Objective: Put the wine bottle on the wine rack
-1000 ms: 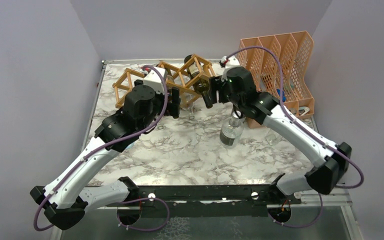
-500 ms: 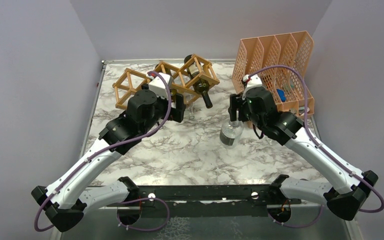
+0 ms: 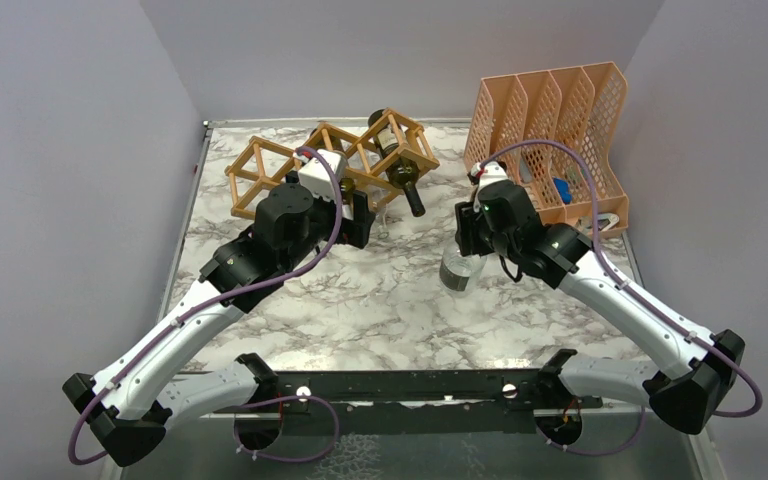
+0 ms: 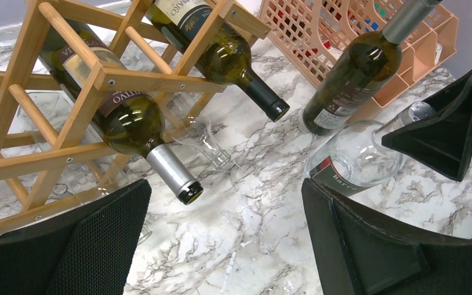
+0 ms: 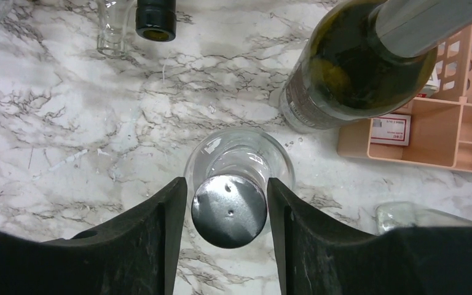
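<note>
A: Where the right fingers (image 5: 160,246) sit, what's btwn them?
B: Silver cap of the clear wine bottle (image 5: 228,212). It stands upright on the bench (image 3: 360,300), right of centre. Fingers narrow, 1 each side of the cap; can't tell if they actually press it.
A: Left fingers (image 4: 98,246)?
B: Wide apart, nothing btwn them, high over the bench just near of the wine rack (image 4: 107,78).
A: And the rack?
B: Far left-centre, w/ 2 dark bottles (image 4: 129,117) lying in its cells, necks pointing near. An upright dark bottle (image 4: 350,74) stands by the peach file holder (image 3: 560,110), far right.
</note>
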Robot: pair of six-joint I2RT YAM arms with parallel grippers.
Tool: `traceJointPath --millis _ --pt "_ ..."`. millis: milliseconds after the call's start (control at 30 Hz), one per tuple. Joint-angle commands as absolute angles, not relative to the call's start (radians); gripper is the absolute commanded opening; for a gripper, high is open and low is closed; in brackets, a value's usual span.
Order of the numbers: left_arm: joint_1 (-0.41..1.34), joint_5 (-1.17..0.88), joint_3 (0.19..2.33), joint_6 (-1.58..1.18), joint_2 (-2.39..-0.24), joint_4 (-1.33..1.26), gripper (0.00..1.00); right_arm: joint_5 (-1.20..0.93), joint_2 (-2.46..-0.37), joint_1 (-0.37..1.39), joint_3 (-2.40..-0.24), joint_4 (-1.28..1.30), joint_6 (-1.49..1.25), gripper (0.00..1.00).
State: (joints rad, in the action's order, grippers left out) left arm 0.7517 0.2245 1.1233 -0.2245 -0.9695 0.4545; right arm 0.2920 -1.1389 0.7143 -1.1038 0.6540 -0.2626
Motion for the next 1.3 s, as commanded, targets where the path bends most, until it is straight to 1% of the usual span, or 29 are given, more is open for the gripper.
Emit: traceJointPath --millis 0,67,100,133,200,300,367,533,700,800,1000,1267 --pt "0.747 0.206 1.120 -0.236 -0.955 0.423 0.99 0.257 -1.166 0.721 -1.097 0.652 -0.227 0.53" --pt "0.746 0.209 1.119 -0.236 -0.955 0.423 0.99 0.260 -1.175 0.721 -1.097 0.643 -0.217 0.52" --pt "0.747 0.209 1.120 -0.236 -0.953 0.423 0.99 0.260 -1.180 0.720 -1.099 0.639 -0.212 0.49" --pt "0.747 0.210 1.119 -0.236 -0.953 0.423 0.99 0.258 -1.185 0.720 -1.102 0.638 -0.209 0.45" --pt "0.747 0.210 1.118 -0.236 -0.951 0.423 0.99 0.242 -1.194 0.721 -1.108 0.640 -0.199 0.32" --pt "0.747 0.217 1.113 -0.236 -0.948 0.423 0.99 0.180 -1.198 0.721 -1.110 0.623 -0.174 0.15" --pt "0.746 0.221 1.110 -0.240 -0.950 0.422 0.99 0.145 -1.196 0.721 -1.109 0.604 -0.165 0.11" --pt "0.746 0.218 1.078 -0.280 -0.961 0.406 0.99 -0.020 -1.185 0.721 -1.087 0.495 -0.178 0.07" --pt "0.747 0.163 1.047 -0.337 -0.985 0.385 0.99 -0.104 -1.197 0.742 -1.045 0.331 -0.273 0.03" --pt "0.747 0.139 1.050 -0.347 -0.993 0.385 0.99 -0.128 -1.190 0.770 -1.009 0.208 -0.313 0.02" --pt "0.747 0.168 1.054 -0.350 -0.982 0.386 0.99 -0.149 -1.176 0.832 -0.944 -0.021 -0.359 0.01" --pt "0.747 0.171 1.041 -0.361 -0.992 0.389 0.99 -0.169 -1.085 0.887 -0.687 -0.319 -0.334 0.01"
